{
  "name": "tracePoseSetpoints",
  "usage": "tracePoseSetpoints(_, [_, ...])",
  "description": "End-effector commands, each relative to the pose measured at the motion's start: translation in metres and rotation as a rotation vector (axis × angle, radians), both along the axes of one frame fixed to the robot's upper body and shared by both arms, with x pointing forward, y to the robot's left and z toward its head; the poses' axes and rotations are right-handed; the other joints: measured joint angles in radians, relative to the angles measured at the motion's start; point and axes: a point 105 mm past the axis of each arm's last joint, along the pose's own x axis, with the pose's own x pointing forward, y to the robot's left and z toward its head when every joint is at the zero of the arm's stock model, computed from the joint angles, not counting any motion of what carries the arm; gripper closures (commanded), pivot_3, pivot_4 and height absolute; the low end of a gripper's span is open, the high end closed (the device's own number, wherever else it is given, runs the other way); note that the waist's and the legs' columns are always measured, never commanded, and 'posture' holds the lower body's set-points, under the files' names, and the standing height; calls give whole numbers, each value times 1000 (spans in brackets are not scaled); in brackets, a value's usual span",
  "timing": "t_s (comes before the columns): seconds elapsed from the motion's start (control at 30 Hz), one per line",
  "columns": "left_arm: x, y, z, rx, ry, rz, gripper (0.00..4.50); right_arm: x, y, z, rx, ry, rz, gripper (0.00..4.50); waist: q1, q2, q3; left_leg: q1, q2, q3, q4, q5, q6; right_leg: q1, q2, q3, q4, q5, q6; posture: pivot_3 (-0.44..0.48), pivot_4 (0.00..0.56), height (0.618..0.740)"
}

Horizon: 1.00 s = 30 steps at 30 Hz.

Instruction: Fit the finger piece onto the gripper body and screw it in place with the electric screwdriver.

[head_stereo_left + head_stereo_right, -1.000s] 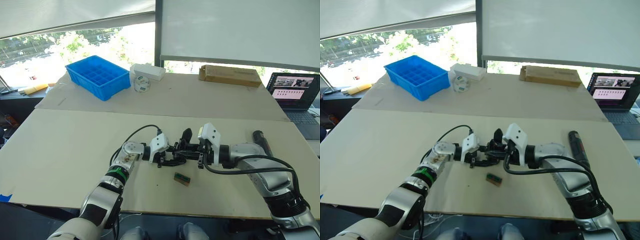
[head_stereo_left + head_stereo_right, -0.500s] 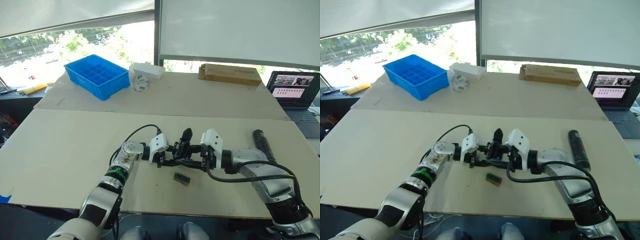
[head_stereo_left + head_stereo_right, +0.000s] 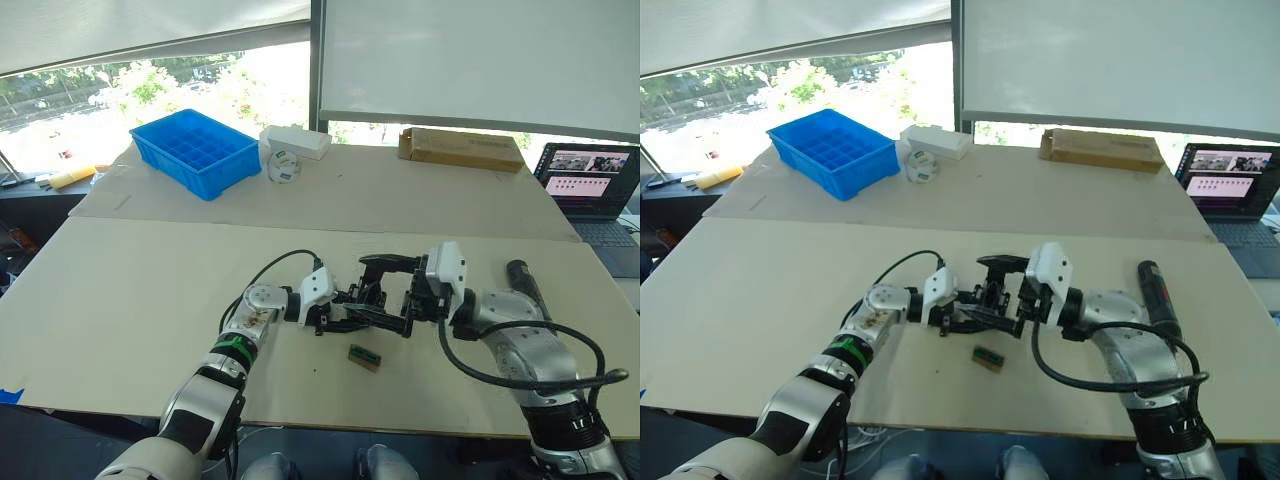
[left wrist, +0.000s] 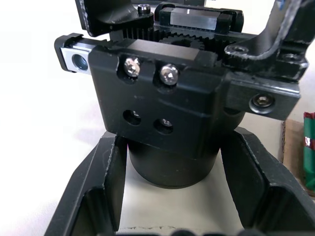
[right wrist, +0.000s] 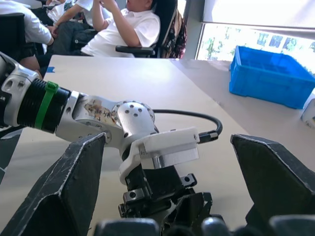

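Left end effector (image 3: pixel 352 308) clamped the gripper body (image 4: pixel 167 123); right end effector (image 3: pixel 385 293), wide open and empty, faced it from 3 o'clock.

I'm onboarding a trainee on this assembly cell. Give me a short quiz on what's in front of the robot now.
1. True or false: the screwdriver lies on the table, unheld.
2. Fill in: the right pincer is ____.
3. Which grips the gripper body? A. left pincer B. right pincer
Key: 1 true; 2 open; 3 A.
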Motion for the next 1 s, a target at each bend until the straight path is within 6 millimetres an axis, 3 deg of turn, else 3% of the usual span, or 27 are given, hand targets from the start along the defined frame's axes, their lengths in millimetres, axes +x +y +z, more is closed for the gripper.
tracePoseSetpoints(0.03, [1,11,-13,40,63,39,775,-11,-10,22,23,-89,1,0,0,0,0,0,0,0,0,0,0,0,0,0,0,0,0,0,150,740])
tracePoseSetpoints(0.1, [4,15,-9,28,62,56,64,-14,-15,27,18,-103,-8,0,0,1,1,0,0,0,0,0,0,0,-1,0,0,0,0,0,150,740])
tracePoseSetpoints(0.2, [5,28,-3,16,54,58,64,-20,-25,38,2,-124,-29,0,-5,2,1,0,1,0,0,0,0,0,-2,1,0,0,-1,0,150,740])
tracePoseSetpoints(0.33, [1,67,3,18,49,69,64,-30,-58,44,-27,-105,-149,0,-15,2,2,0,2,0,-2,1,-1,-1,-2,2,0,0,-2,0,150,740])
tracePoseSetpoints(0.43, [-2,102,11,32,46,106,64,-40,-85,40,-28,-58,-274,0,-13,2,2,1,2,0,-3,1,-3,-2,-2,3,0,0,-4,0,150,740])
tracePoseSetpoints(0.57, [-9,133,45,-78,50,135,64,-57,-128,23,-22,-7,-521,0,-1,4,3,1,2,0,-4,2,-4,-1,-2,4,1,-1,-4,0,150,740])
tracePoseSetpoints(0.67, [-23,141,73,-172,-21,117,64,-78,-165,0,-43,19,-734,0,15,4,4,0,2,0,-4,1,-3,-2,0,5,0,-1,-2,0,150,740])
tracePoseSetpoints(0.8, [-38,143,94,-230,-99,126,64,-103,-209,-29,-36,66,-1036,0,14,6,4,0,0,-1,-4,1,-3,0,-1,7,0,-2,0,0,150,740])
tracePoseSetpoints(0.9, [-43,145,113,-276,-135,149,64,-117,-225,-47,-58,100,-1175,0,11,7,5,2,0,0,-4,0,-3,0,-1,8,0,-6,7,0,150,740])
tracePoseSetpoints(1.0, [-47,144,126,-312,-119,145,64,-119,-233,-48,-20,111,-1258,0,3,9,5,3,1,0,-7,0,-8,-1,-1,10,0,-7,7,0,150,740])
